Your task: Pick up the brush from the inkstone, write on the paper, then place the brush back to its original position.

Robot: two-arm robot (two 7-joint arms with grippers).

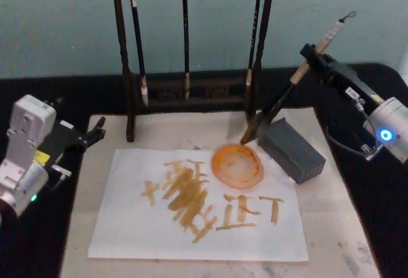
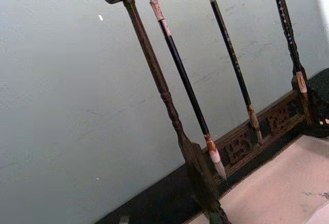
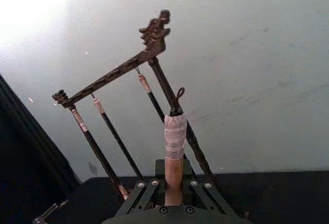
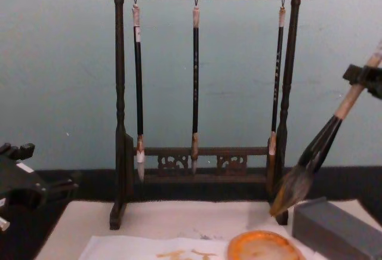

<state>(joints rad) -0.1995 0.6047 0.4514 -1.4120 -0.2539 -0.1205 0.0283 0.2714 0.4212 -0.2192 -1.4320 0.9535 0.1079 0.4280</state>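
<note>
My right gripper (image 1: 310, 58) is shut on the pale upper shaft of the brush (image 1: 280, 102) and holds it tilted in the air. Its grey-brown tuft (image 4: 289, 191) hangs just behind and to the right of the inkstone (image 1: 237, 164), clear of it. The orange-rimmed inkstone sits on the top right part of the paper (image 1: 127, 227), which bears orange-yellow strokes. In the right wrist view the brush (image 3: 174, 157) rises between the fingers of the right gripper (image 3: 174, 190). My left gripper (image 1: 92, 132) is parked open at the mat's left edge, away from everything.
A grey block (image 1: 292, 150) lies right of the inkstone, close under the brush. A dark wooden rack (image 4: 119, 123) with three slim hanging brushes stands at the back. The paper rests on a beige mat (image 1: 331, 227) on a black table.
</note>
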